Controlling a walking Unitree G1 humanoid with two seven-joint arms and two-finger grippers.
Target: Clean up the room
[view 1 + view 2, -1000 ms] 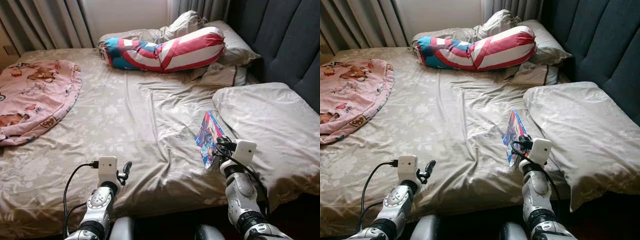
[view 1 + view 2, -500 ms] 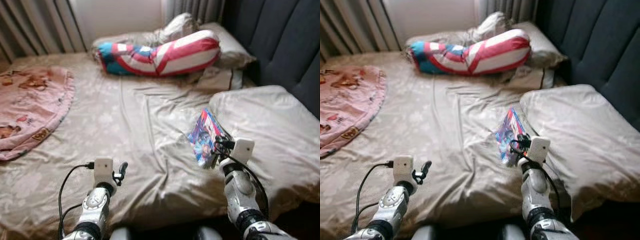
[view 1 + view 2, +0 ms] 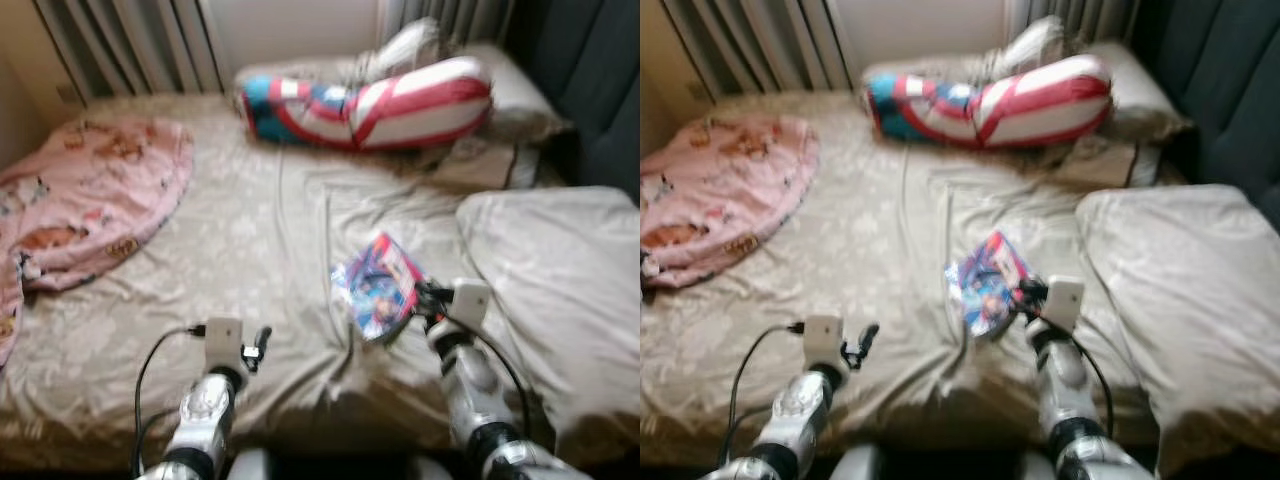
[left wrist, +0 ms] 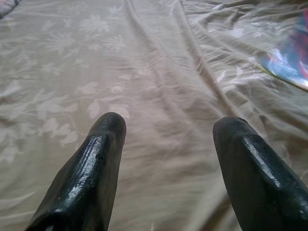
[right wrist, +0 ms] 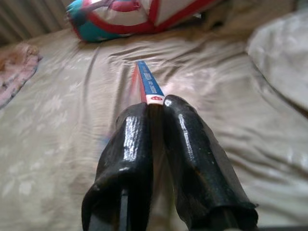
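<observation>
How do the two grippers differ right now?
The left gripper is open, fingers spread wide with nothing between them; the right gripper is shut on a thin colourful book. The left hovers over bare sheet near the bed's front edge; the right holds the book up off the sheet, beside the large pillow. Both have two long black fingers and reach over the same bed.
</observation>
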